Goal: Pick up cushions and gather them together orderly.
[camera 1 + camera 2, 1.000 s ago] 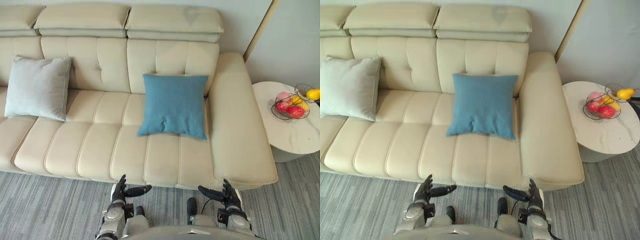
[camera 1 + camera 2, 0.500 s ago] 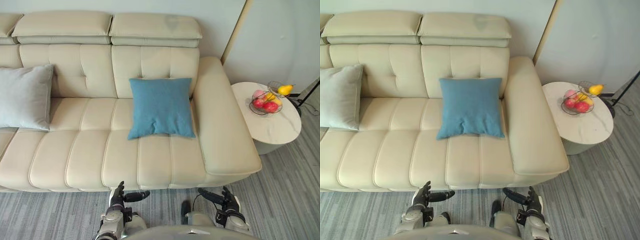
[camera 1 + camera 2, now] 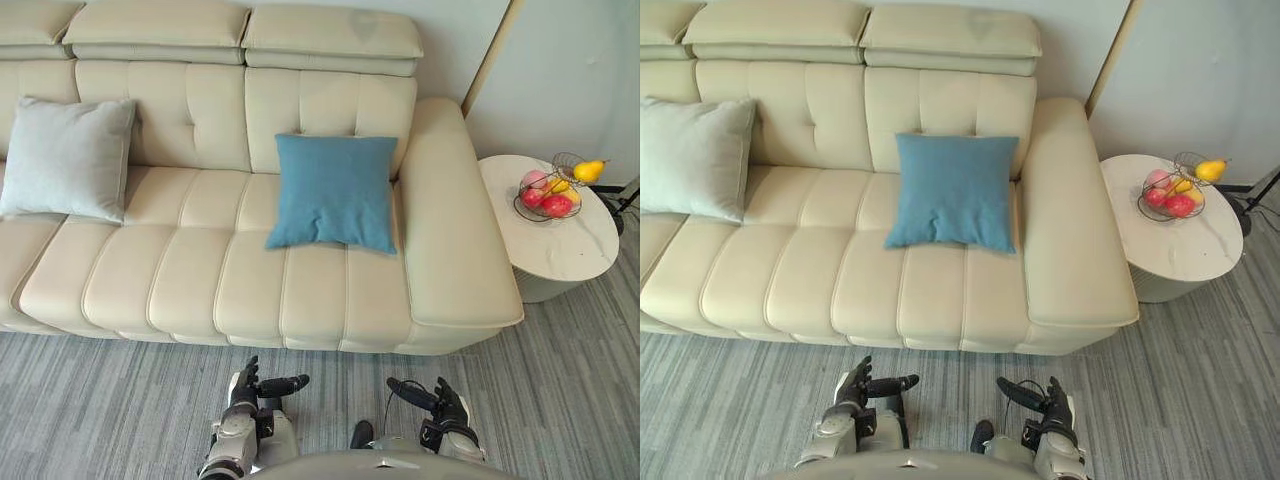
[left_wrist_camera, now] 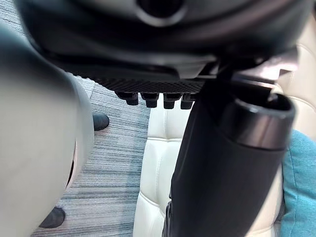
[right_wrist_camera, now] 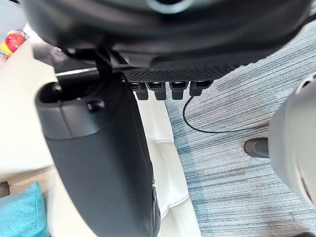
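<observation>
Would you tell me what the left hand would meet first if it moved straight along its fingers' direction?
Probably the front edge of the sofa, well short of the blue cushion. The left hand hovers open over the carpet, though depth is uncertain.

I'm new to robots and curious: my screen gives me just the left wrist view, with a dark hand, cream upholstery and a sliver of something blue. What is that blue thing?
Observer: It's a blue cushion, standing on the seat of a cream sofa and leaning on the backrest, next to the armrest on the robot's right.
Operator: Is it the only cushion there?
Observer: No. A grey cushion leans on the backrest too, well off to the robot's left, with bare seat between the two.
</observation>
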